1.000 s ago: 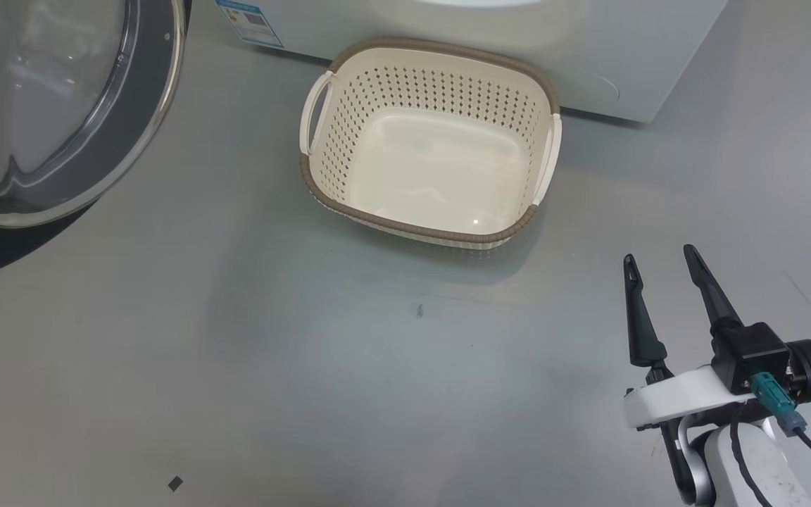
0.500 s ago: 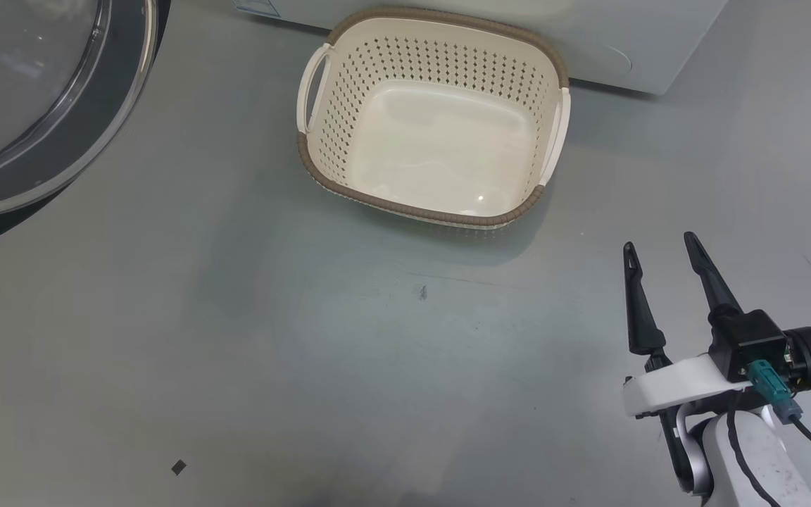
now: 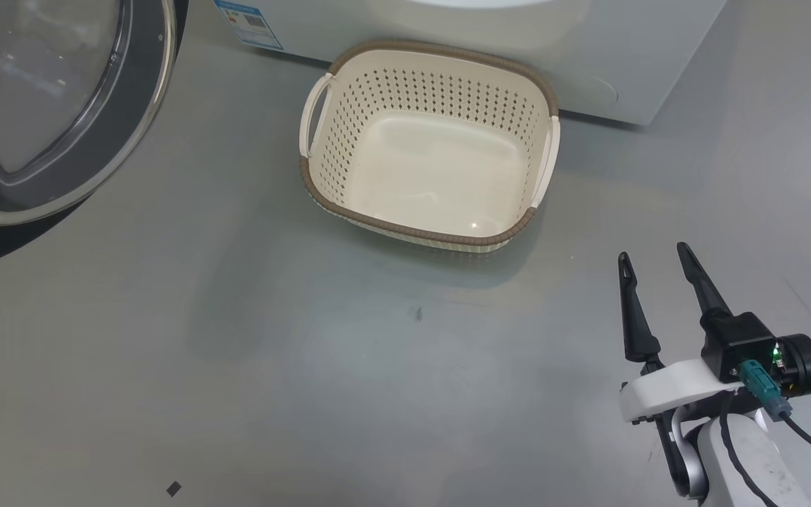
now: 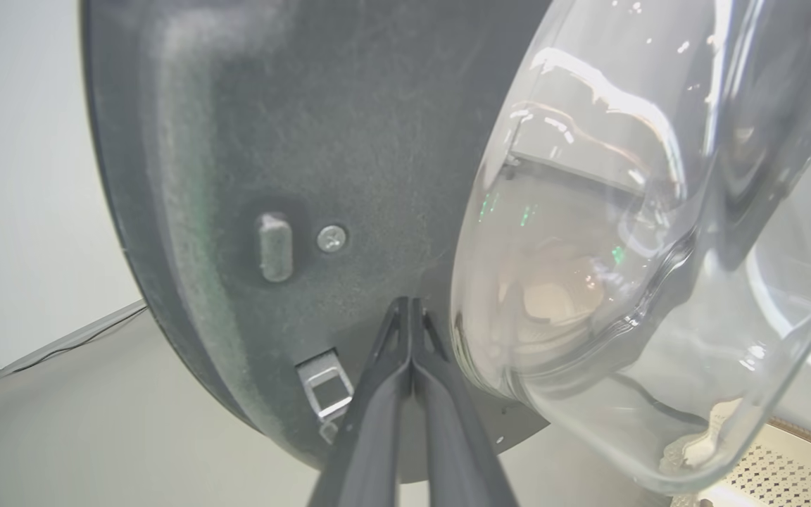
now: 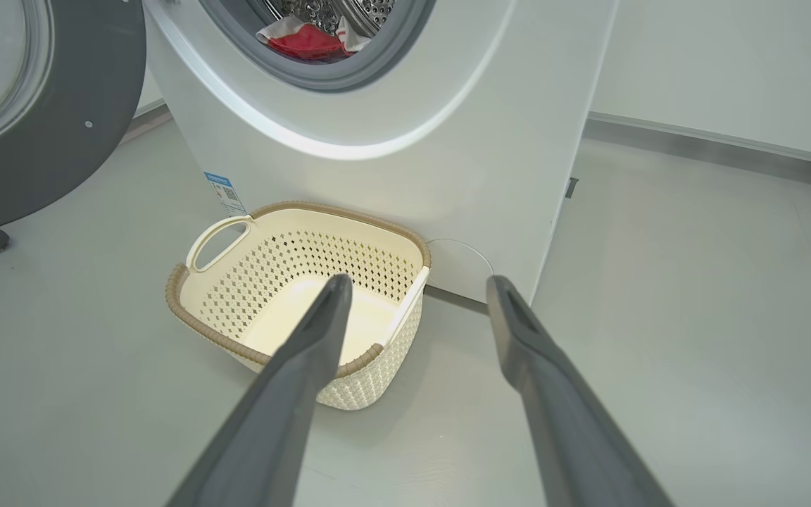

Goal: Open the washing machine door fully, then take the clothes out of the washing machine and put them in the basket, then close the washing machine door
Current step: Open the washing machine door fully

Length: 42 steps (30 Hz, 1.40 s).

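The left gripper (image 4: 409, 304) is closed, its two dark fingers pressed tip to tip with nothing between them. The tips point at the dull dark inner face of the washing machine door (image 4: 236, 141), just left of the bulging clear glass bowl (image 4: 588, 246); whether they touch the door cannot be told. Up and to the left of the tips sit a small peg (image 4: 275, 246) and a screw (image 4: 331, 239), and a metal latch (image 4: 327, 387) lies just left of the fingers, lower down.

The right gripper (image 3: 652, 252) hangs over the grey floor (image 3: 307, 352) with its fingers spread wide, holding nothing. The basket (image 3: 434, 91) stands on the floor ahead of it and to its left, close against the front of the washing machine (image 3: 588, 42). In the right wrist view, the gripper's (image 5: 419, 282) left finger crosses in front of the basket (image 5: 370, 387). Above the basket, the clothes (image 5: 303, 44), red with white, lie in the drum behind the grey seal. The door (image 5: 60, 155) stands swung open far to the left.

A small blue sticker (image 5: 224, 193) sits at the machine's (image 5: 412, 176) lower left corner, just beyond the basket. It also appears in the head view (image 3: 247, 14), but its print is too small to read.
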### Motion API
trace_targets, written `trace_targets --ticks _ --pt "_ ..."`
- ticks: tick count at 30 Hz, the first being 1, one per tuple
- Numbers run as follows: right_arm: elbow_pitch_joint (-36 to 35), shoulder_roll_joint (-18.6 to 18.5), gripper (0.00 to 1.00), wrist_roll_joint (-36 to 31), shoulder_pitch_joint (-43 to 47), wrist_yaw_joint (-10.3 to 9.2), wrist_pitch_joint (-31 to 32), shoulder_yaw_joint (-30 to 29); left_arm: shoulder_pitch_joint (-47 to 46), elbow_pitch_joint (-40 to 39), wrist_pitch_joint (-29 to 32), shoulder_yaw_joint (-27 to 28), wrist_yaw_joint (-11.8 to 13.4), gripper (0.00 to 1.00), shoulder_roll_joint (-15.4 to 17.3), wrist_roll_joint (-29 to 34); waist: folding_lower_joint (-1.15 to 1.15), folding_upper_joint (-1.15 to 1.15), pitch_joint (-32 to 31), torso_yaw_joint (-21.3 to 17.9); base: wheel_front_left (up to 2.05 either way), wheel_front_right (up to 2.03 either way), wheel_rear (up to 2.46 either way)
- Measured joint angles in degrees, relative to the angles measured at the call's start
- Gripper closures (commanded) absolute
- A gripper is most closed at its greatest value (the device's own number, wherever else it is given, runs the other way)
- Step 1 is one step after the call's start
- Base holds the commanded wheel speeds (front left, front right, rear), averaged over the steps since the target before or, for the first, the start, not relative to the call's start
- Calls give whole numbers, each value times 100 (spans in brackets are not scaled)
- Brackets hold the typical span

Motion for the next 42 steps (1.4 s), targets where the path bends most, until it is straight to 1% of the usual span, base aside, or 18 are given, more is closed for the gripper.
trace_targets --ticks 3,7,10,15,18,20,27,31,37,42 --pt "55 11 0 64 1 1 -16 -14 1 -36 0 -142 -15 100 -25 18 0 0 -125 -9 0 0 0" --pt "154 24 0 156 13 4 -25 -25 13 -183 0 -334 -15 100 -145 56 0 0 -329 -26 0 0 0" --pt "203 46 0 231 18 57 -29 -31 43 -348 -1 -446 -15 100 -148 102 0 0 -500 -47 0 0 0" --pt "263 81 0 383 66 64 -54 -86 312 -591 -1 -708 -15 100 -169 220 0 0 -798 -109 0 0 0" --pt "305 93 0 455 159 69 -58 -123 515 -734 -1 -880 -16 100 -235 280 0 0 -977 -164 0 0 0" --pt "322 100 0 497 211 108 -58 -136 646 -843 -1 -1007 -16 100 -283 304 0 0 -1095 -211 0 0 0" --pt "266 121 0 621 351 129 -60 -218 1113 -1226 -1 -1408 -16 100 -432 379 0 0 -1480 -430 0 0 0" --pt "192 144 0 765 494 181 -74 -310 1439 -1418 -1 -1652 -16 100 -537 396 0 0 -1694 -577 0 0 0" --pt "114 160 0 809 681 249 -74 -350 1948 -1626 -1 -1712 -16 100 -630 396 0 0 -1982 -842 0 0 0" --pt "25 176 0 809 859 258 -74 -372 2279 -1846 0 -1677 -16 100 -721 441 0 0 -2182 -1087 0 0 0"
